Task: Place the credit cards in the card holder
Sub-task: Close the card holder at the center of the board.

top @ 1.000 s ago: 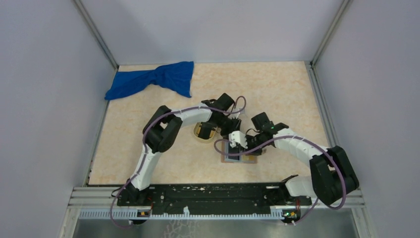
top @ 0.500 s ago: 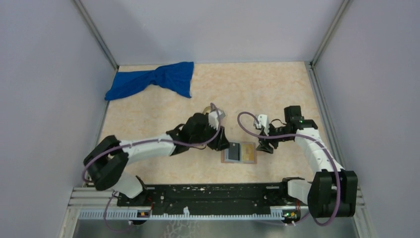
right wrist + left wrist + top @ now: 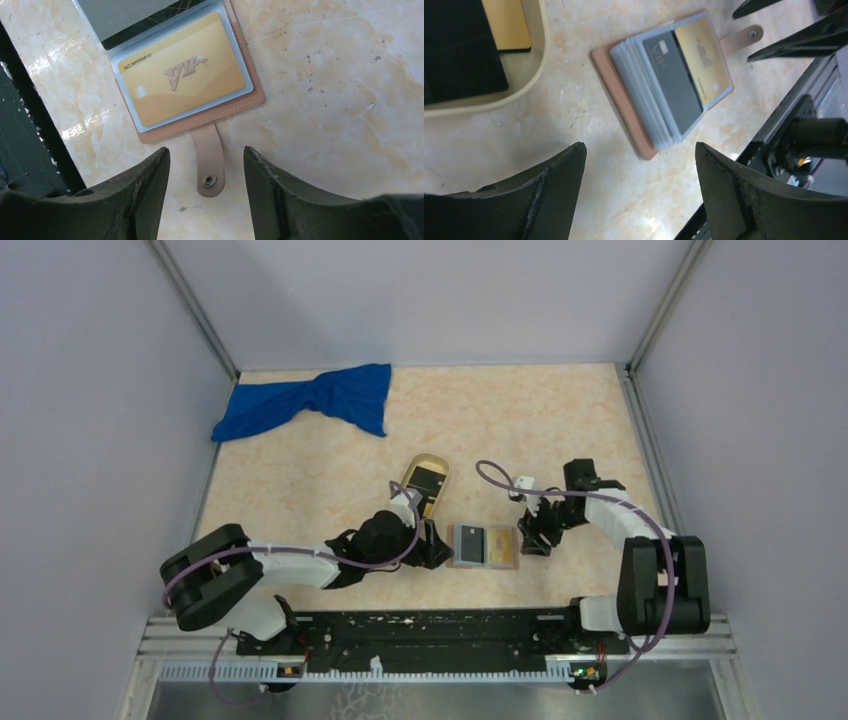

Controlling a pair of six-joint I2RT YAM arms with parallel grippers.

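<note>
While the card holder (image 3: pixel 484 546) lies open and flat on the table (image 3: pixel 300 500), my left claw (image 3: pixel 639 165) hangs spread and empty just beside one end, and my right claw (image 3: pixel 206 172), also spread and empty, is over the snap strap (image 3: pixel 209 150) at the other. A grey card (image 3: pixel 671 80) sits in the holder's sleeves; a black card (image 3: pixel 459 45) lies in the oval tray (image 3: pixel 536 65)

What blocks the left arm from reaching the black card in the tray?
Likely nothing, so yes: the black card lies uncovered in the tray, the left gripper is nearby with fingers open, and the right gripper is beyond the card holder.
</note>
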